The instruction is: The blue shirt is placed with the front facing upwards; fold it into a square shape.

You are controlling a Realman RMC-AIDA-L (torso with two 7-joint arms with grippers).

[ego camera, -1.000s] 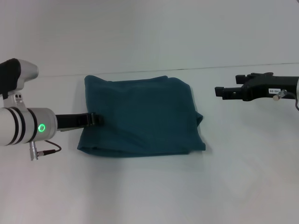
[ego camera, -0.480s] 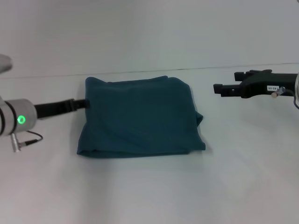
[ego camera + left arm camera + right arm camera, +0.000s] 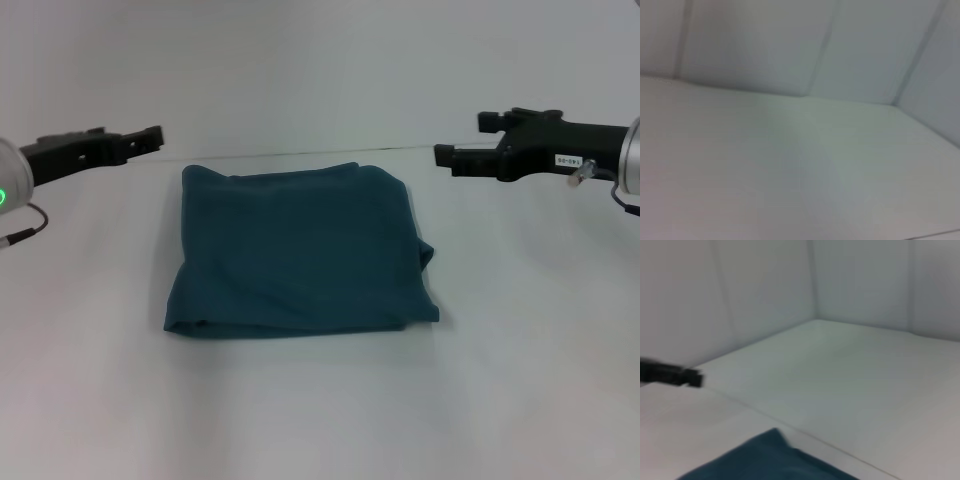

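From the head view, the blue shirt [image 3: 300, 252] lies folded into a rough square on the white table [image 3: 320, 410]. The left gripper [image 3: 150, 136] and right gripper [image 3: 447, 156] hover apart from it; the right one's fingers are open, but whether the left one's are I cannot tell. The left wrist view shows only table and white walls. The right wrist view shows a shirt corner [image 3: 772, 460] and, probably, the left gripper [image 3: 687, 377] far off.

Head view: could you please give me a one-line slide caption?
Folded blue shirt lies on the white table; left gripper and right gripper hover clear.

Blue shirt [image 3: 300, 255] folded, mid-table [image 3: 320, 410] — left end effector [image 3: 150, 135] behind-left, right end effector [image 3: 445, 157] behind-right.
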